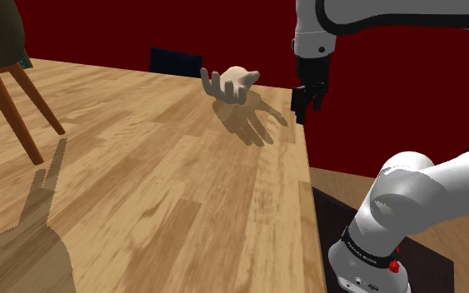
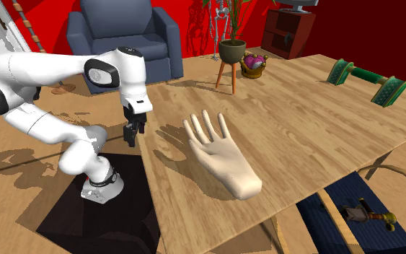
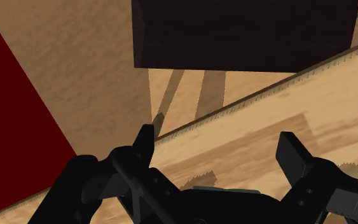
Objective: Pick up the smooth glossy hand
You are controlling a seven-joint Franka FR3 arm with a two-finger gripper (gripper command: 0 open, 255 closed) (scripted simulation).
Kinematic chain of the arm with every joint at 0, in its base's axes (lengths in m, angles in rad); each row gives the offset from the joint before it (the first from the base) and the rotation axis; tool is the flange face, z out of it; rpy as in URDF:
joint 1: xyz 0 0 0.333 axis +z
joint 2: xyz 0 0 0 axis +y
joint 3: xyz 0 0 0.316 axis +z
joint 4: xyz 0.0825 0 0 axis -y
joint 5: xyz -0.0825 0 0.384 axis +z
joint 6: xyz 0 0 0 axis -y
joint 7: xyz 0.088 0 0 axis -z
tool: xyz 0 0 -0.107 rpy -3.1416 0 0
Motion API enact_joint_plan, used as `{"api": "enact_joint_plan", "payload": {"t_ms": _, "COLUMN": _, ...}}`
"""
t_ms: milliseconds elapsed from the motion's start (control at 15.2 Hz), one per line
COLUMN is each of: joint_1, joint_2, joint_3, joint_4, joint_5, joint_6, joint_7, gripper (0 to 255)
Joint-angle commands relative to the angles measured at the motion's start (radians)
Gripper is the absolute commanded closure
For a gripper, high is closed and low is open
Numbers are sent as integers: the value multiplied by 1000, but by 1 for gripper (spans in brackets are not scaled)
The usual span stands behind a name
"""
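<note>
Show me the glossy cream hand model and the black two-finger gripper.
glossy cream hand model [image 2: 226, 167], second exterior view, on the palm.
black two-finger gripper [image 2: 130, 138], second exterior view, midway between its fingertips.

Light wood plank table [image 1: 141, 175], one flat top, shadows across it. Directly on it:
- beige glossy hand [image 1: 234, 83], lying flat, fingers spread, close to the long edge at the shoulder view's right; in the second exterior view the wrist end sits near the near edge
- green bar with flared ends [image 2: 367, 81], lying flat at the second exterior view's far right, well apart from the hand
- wooden-legged plant stand [image 2: 230, 72], upright by the far edge
</note>
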Motion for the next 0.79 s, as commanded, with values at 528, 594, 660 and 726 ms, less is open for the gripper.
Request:
{"api": "enact_joint_plan", "payload": {"t_ms": 528, "joint_1": -41, "joint_2": 346, "joint_3": -53, "joint_4": 316, "joint_5": -21, "joint_6": -1, "joint_7": -40, "gripper": 0}}
{"api": "enact_joint_plan", "payload": {"t_ms": 594, "joint_1": -45, "joint_2": 388, "joint_3": -59, "joint_4": 361, "joint_5": -22, "joint_6": -8, "joint_7": -45, "gripper": 0}}
{"api": "enact_joint_plan", "payload": {"t_ms": 660, "joint_1": -49, "joint_2": 431, "joint_3": -65, "joint_4": 408, "joint_5": -22, "joint_6": -16, "joint_7": -51, "gripper": 0}}
{"api": "enact_joint_plan", "payload": {"t_ms": 726, "joint_1": -52, "joint_2": 474, "joint_3": -71, "joint_4": 456, "joint_5": -22, "joint_6": -25, "joint_7": -56, "gripper": 0}}
